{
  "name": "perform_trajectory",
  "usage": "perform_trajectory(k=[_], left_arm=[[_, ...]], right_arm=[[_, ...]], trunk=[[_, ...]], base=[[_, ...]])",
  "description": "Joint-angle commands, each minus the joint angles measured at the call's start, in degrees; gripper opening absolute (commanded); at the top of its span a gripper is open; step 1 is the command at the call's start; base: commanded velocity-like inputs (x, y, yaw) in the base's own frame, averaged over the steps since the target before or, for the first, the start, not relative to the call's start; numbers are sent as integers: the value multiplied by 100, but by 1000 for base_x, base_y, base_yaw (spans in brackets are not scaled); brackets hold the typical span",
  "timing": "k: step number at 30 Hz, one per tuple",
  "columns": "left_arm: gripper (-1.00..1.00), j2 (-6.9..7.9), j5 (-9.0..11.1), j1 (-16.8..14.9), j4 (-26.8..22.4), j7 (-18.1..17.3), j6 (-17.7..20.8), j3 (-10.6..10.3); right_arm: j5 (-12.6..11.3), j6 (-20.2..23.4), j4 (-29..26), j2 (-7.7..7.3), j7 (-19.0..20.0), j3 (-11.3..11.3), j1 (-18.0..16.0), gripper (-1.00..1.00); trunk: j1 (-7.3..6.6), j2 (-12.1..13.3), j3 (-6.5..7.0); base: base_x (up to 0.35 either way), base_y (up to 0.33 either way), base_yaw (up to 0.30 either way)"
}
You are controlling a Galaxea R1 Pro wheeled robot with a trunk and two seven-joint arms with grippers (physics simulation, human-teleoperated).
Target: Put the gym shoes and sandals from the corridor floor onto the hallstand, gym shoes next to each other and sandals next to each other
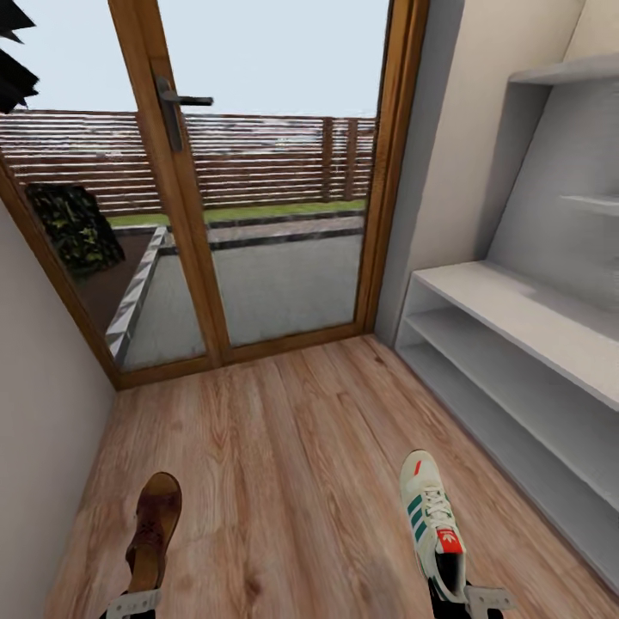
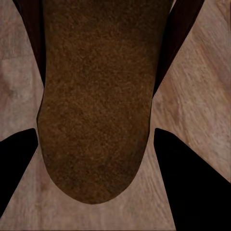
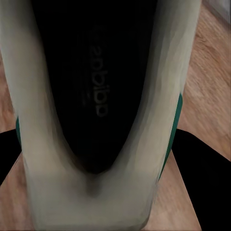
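two grippers hold shoes: left gripper [image 1: 131,604] sandal [image 1: 155,526], right gripper [image 1: 487,598] gym shoe [image 1: 432,521].

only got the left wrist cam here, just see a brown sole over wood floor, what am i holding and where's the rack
Observer: The left end effector holds a brown sandal by its heel, toe pointing away from the robot. The light-grey shoe rack stands along the wall on the robot's right.
Operator: is the other arm busy
Observer: Yes. The right end effector holds a white gym shoe with green stripes, also by the heel end.
Operator: anything on the rack yet
Observer: The rack's top and the shelf under it look bare in the head view.
Operator: whats ahead of me
Observer: A wood-framed glass door at the corridor's end, with wood floor up to it.
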Motion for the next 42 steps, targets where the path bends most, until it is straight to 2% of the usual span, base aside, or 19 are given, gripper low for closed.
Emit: perform_trajectory(k=[1,17,42], left_arm=[[-100,-5,-28,-6,3,-44,-23,48],[-100,-14,-44,-6,3,-44,-16,40],[-100,-18,-30,-6,3,-44,-23,47]], right_arm=[[-1,-19,6,2,27,-29,-5,-100],[-1,-19,6,2,27,-29,-5,-100],[0,-16,10,2,27,-29,-5,-100]], trunk=[[2,-2,-2],[2,-2,35],[2,-2,93]], base=[[282,234,-253],[283,231,-253],[304,173,-255]])
